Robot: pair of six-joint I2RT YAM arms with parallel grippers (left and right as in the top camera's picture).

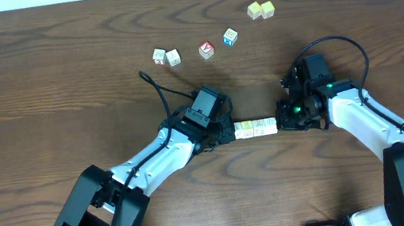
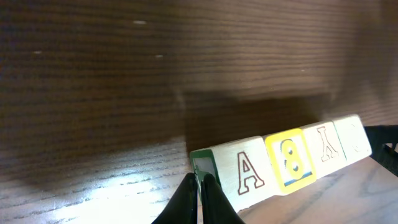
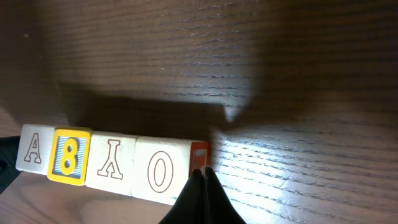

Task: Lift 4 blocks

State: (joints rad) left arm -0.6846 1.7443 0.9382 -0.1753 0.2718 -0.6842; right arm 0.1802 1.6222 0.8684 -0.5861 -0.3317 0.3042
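Note:
Four blocks (image 1: 255,127) form one tight row between my two grippers. In the wrist views their faces read A (image 2: 249,171), a yellow-framed 8 (image 2: 290,158), Y (image 2: 324,143) and O (image 3: 160,171). My left gripper (image 2: 200,180) is shut, its tips pressed against the green end face of the A block. At the other end my right gripper (image 3: 200,174) is also shut, tips against the red end face of the O block. The row throws a broad shadow on the table beside it and looks slightly raised.
Near the far edge lie two whitish cubes (image 1: 165,57), a red-faced cube (image 1: 207,49), a blue-faced cube (image 1: 230,37) and a yellow-green pair (image 1: 260,10). Black cables loop behind both wrists. The arms' bases stand at the near edge.

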